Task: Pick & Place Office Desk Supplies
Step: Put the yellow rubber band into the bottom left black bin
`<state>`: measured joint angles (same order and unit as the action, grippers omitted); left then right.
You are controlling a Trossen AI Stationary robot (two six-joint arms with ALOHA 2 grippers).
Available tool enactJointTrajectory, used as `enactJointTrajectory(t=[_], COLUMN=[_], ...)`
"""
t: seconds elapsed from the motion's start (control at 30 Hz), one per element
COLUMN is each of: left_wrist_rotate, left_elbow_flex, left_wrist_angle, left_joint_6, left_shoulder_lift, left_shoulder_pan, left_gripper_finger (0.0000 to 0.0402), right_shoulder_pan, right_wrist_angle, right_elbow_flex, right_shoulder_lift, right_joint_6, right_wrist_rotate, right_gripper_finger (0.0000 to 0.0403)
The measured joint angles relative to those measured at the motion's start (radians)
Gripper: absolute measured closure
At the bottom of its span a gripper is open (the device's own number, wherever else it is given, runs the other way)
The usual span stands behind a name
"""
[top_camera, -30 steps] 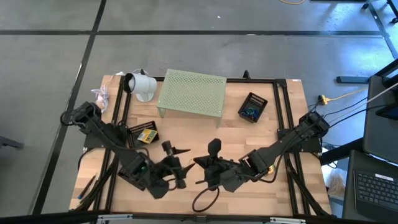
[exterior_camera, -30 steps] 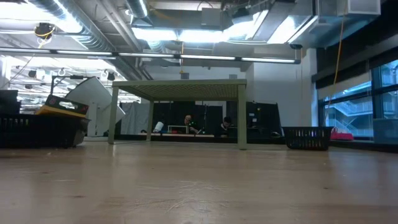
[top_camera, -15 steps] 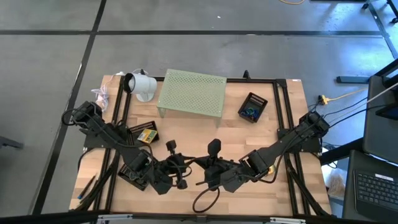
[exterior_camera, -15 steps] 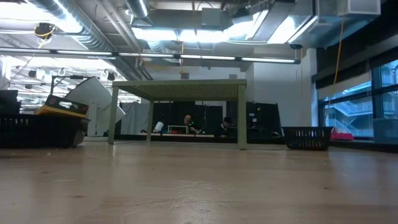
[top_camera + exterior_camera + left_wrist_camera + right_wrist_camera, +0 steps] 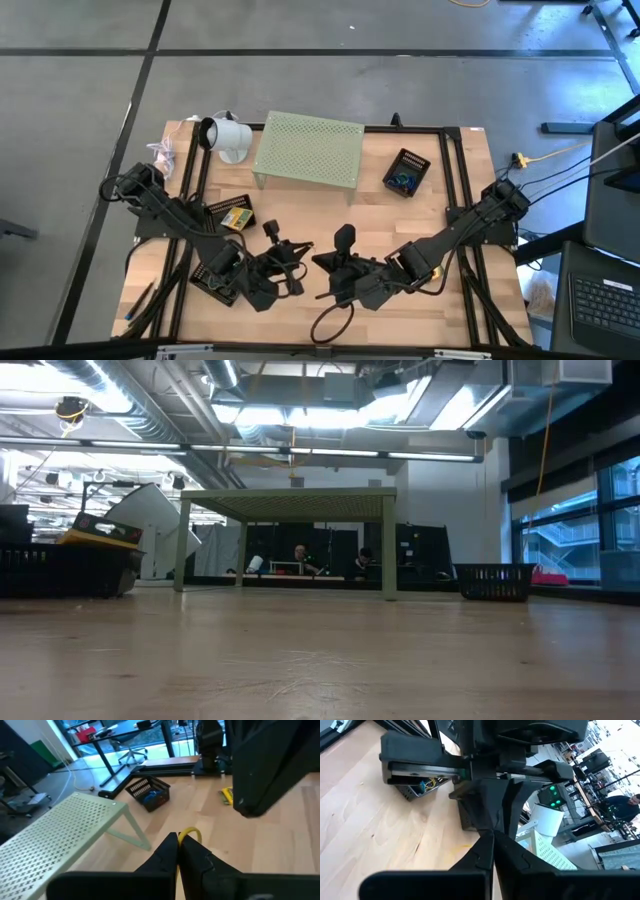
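Two dark arms high over the wooden table (image 5: 470, 300), green riser (image 5: 308, 150) behind.

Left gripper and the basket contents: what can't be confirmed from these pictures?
- Left gripper: shut; a yellow rubber-band loop shows past its tips, but the fingers hide whether it is pinched.
- Small black mesh basket: contents too small in the high view.
- Low view: neither gripper in frame.

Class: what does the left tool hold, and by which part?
A thin yellow rubber-band loop, apparently pinched at one end by the shut left tool.
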<state>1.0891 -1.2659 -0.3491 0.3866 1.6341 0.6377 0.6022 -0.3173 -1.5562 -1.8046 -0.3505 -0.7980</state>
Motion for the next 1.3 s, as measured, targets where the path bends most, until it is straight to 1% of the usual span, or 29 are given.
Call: enactJointTrajectory(t=[0.07,0.17,0.27,0.33,0.4,0.47,0.53,0.6,0.73,0.83,1.0,1.17,1.27,1.3], left_wrist_rotate=[0.002,0.014,0.012,-0.006,-0.051,-0.119,-0.209,-0.319,-0.488,-0.565,-0.597,-0.612,-0.664,-0.698], left_elbow_flex=[0.000,0.000,-0.002,-0.010,-0.011,-0.011,-0.011,-0.011,-0.011,-0.011,-0.011,-0.012,-0.012,-0.013], left_wrist_angle=[-0.013,-0.029,-0.070,-0.111,-0.175,-0.241,-0.326,-0.418,-0.617,-0.763,-0.950,-1.018,-1.047,-1.059], left_joint_6=[0.000,0.002,0.023,0.074,0.157,0.264,0.372,0.489,0.742,0.896,1.103,1.248,1.306,1.326], left_shoulder_lift=[0.000,-0.001,-0.008,-0.021,-0.038,-0.047,-0.052,-0.059,-0.070,-0.091,-0.161,-0.242,-0.266,-0.268], left_shoulder_pan=[0.001,0.011,0.027,0.037,0.044,0.050,0.050,0.054,0.072,0.095,0.150,0.224,0.266,0.280], left_gripper_finger=[0.0399,0.0399,0.0400,0.0400,0.0400,0.0400,0.0400,0.0400,0.0400,0.0400,0.0400,0.0400,0.0400,0.0400], right_shoulder_pan=[0.002,0.003,0.003,0.002,-0.004,-0.006,-0.006,-0.006,0.003,0.004,0.003,0.002,0.002,0.002], right_wrist_angle=[-0.025,-0.099,-0.208,-0.299,-0.378,-0.444,-0.493,-0.518,-0.542,-0.544,-0.544,-0.544,-0.544,-0.544], right_elbow_flex=[0.000,0.000,0.000,0.000,0.000,0.000,0.000,0.000,0.000,0.000,0.000,0.000,0.000,0.000], right_shoulder_lift=[0.006,0.034,0.079,0.110,0.139,0.159,0.166,0.167,0.167,0.167,0.167,0.167,0.167,0.167], right_joint_6=[0.006,0.071,0.197,0.294,0.401,0.493,0.561,0.601,0.635,0.639,0.635,0.635,0.637,0.645], right_wrist_rotate=[-0.012,-0.020,-0.012,0.034,0.106,0.196,0.274,0.329,0.368,0.369,0.369,0.369,0.369,0.369], right_gripper_finger=[0.0392,0.0391,0.0391,0.0391,0.0390,0.0390,0.0390,0.0390,0.0390,0.0390,0.0390,0.0390,0.0390,0.0390])
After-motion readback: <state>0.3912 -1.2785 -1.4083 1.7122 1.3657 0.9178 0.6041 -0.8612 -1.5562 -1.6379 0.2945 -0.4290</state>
